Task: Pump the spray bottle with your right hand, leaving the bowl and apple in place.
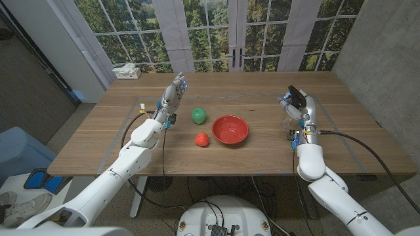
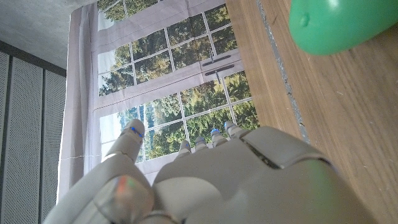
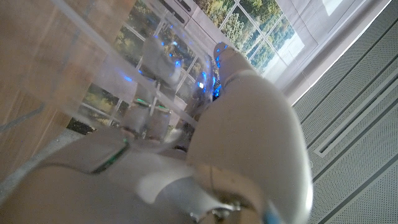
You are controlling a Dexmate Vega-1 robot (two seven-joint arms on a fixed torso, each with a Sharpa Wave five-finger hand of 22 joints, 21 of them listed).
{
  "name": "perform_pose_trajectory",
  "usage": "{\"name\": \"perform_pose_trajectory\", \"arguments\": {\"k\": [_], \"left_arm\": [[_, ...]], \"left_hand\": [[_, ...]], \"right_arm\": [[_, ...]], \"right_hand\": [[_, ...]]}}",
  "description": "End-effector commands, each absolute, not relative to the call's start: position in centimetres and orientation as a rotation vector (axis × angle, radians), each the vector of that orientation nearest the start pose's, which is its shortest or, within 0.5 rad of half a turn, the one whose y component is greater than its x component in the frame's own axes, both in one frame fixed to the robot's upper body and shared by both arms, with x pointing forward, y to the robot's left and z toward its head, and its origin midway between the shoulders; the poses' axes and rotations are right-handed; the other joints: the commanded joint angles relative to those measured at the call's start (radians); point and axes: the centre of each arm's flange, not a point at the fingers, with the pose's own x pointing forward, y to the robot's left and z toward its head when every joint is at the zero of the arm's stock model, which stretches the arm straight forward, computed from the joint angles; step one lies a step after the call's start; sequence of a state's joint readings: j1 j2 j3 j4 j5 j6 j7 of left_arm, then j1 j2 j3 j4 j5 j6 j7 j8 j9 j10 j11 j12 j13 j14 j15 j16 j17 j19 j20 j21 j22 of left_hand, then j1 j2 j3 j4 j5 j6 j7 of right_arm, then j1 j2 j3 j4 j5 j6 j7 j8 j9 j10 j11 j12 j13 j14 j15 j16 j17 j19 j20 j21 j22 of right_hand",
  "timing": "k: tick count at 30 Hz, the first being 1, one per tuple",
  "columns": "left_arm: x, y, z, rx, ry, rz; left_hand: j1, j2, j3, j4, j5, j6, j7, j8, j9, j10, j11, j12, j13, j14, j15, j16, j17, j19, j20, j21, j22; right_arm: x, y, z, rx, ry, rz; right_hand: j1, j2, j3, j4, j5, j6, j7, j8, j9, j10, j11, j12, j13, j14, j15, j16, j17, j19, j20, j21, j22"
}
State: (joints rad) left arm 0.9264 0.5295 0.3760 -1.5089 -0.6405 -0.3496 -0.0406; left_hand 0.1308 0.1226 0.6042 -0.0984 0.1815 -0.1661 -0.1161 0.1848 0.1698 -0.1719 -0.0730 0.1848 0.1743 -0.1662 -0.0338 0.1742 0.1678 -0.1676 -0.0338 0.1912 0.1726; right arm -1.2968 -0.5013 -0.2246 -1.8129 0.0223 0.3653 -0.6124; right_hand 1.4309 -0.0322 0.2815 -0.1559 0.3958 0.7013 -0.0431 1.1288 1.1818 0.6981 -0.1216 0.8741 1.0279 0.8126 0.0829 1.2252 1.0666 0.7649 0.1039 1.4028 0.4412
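Note:
A clear spray bottle [image 1: 289, 123] with a black head stands at the table's right side, and my right hand [image 1: 300, 110] is wrapped around it. In the right wrist view the transparent bottle [image 3: 93, 56] lies right against the fingers of that hand [image 3: 249, 143]. A red bowl [image 1: 230, 130] sits at mid table. A small red apple [image 1: 202, 139] lies just left of it, and a green fruit [image 1: 199, 116] lies behind the apple. My left hand [image 1: 173, 94] is held level left of the green fruit [image 2: 336, 25], fingers [image 2: 134, 134] forward, holding nothing.
A tissue box [image 1: 126, 71] sits at the table's far left corner. Thin tape lines [image 1: 141, 99] mark a rectangle on the wooden table [image 1: 249, 92]. Windows and a curtain stand behind the table's far edge.

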Motion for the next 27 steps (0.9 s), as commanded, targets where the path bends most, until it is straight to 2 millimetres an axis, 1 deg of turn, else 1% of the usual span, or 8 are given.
{"name": "perform_pose_trajectory", "arguments": {"k": [1,3,7,12,21,23,27], "left_arm": [[60.3,24.1,-0.6,-0.034,-0.731,-0.342],[60.3,24.1,-0.6,-0.035,-0.732,-0.343],[60.2,24.0,-0.6,-0.036,-0.733,-0.343],[60.2,24.0,-0.8,-0.039,-0.733,-0.345],[60.0,24.3,-1.0,-0.047,-0.738,-0.343],[59.9,24.3,-1.0,-0.046,-0.740,-0.339],[59.8,24.4,-1.1,-0.046,-0.742,-0.340]], "left_hand": [[0.004,0.028,0.000,-0.002,-0.002,0.003,-0.005,0.002,0.003,-0.107,-0.004,0.004,0.002,-0.163,-0.086,0.004,0.001,-0.036,-0.099,0.004,0.002],[0.004,0.028,0.000,-0.002,-0.002,0.003,-0.006,0.002,0.003,-0.107,-0.005,0.004,0.002,-0.164,-0.086,0.003,0.001,-0.036,-0.099,0.004,0.002],[0.004,0.028,-0.001,-0.003,-0.002,0.003,-0.006,0.002,0.003,-0.108,-0.005,0.004,0.002,-0.164,-0.087,0.003,0.001,-0.037,-0.098,0.003,0.003],[0.004,0.029,-0.001,-0.004,-0.002,0.003,-0.006,0.002,0.003,-0.107,-0.004,0.004,0.002,-0.164,-0.086,0.003,0.001,-0.036,-0.099,0.004,0.003],[0.004,0.030,-0.003,-0.005,-0.002,0.003,-0.005,0.002,0.003,-0.107,-0.006,0.004,0.002,-0.163,-0.087,0.003,0.001,-0.036,-0.099,0.003,0.003],[0.004,0.030,-0.003,-0.005,-0.002,0.003,-0.005,0.002,0.003,-0.107,-0.006,0.004,0.002,-0.163,-0.087,0.003,0.001,-0.036,-0.099,0.004,0.003],[0.004,0.030,-0.003,-0.006,-0.002,0.003,-0.005,0.002,0.003,-0.107,-0.006,0.004,0.002,-0.162,-0.088,0.003,0.001,-0.036,-0.099,0.004,0.003]], "right_arm": [[49.7,-27.6,-6.4,-0.209,-0.892,-0.142],[49.6,-27.6,-6.2,-0.224,-0.885,-0.104],[49.3,-27.3,-5.8,-0.264,-0.882,-0.051],[49.0,-26.6,-5.5,-0.310,-0.883,-0.011],[48.8,-25.8,-4.8,-0.372,-0.880,0.060],[48.8,-25.7,-4.7,-0.384,-0.877,0.080],[48.7,-25.3,-4.3,-0.419,-0.865,0.112]], "right_hand": [[0.060,0.055,-0.002,-0.003,0.008,0.003,0.000,0.006,-0.005,-0.003,0.002,0.004,0.002,0.168,-0.292,0.363,0.189,0.237,-0.329,0.008,0.051],[0.060,0.056,-0.004,-0.003,0.007,0.001,-0.002,0.010,0.000,-0.004,0.000,0.004,0.002,0.170,-0.292,0.364,0.189,0.237,-0.329,0.008,0.052],[0.062,0.056,-0.004,-0.003,0.008,0.002,0.001,0.009,-0.004,-0.007,-0.001,0.005,0.004,0.169,-0.292,0.364,0.189,0.236,-0.329,0.008,0.053],[0.061,0.056,-0.006,-0.002,0.007,-0.001,0.003,0.011,-0.003,-0.008,0.000,0.006,0.004,0.165,-0.292,0.364,0.189,0.235,-0.329,0.007,0.055],[0.061,0.058,-0.009,-0.001,0.006,0.004,0.003,0.007,-0.017,-0.008,0.002,0.008,0.002,0.162,-0.292,0.364,0.189,0.230,-0.329,0.004,0.053],[0.062,0.057,-0.009,-0.002,0.006,0.001,0.003,0.012,-0.008,-0.009,0.003,0.009,0.003,0.160,-0.291,0.363,0.189,0.229,-0.329,0.004,0.054],[0.062,0.058,-0.009,-0.002,0.006,0.001,0.004,0.010,-0.013,-0.010,0.002,0.009,0.003,0.157,-0.291,0.363,0.190,0.229,-0.329,0.006,0.057]]}}
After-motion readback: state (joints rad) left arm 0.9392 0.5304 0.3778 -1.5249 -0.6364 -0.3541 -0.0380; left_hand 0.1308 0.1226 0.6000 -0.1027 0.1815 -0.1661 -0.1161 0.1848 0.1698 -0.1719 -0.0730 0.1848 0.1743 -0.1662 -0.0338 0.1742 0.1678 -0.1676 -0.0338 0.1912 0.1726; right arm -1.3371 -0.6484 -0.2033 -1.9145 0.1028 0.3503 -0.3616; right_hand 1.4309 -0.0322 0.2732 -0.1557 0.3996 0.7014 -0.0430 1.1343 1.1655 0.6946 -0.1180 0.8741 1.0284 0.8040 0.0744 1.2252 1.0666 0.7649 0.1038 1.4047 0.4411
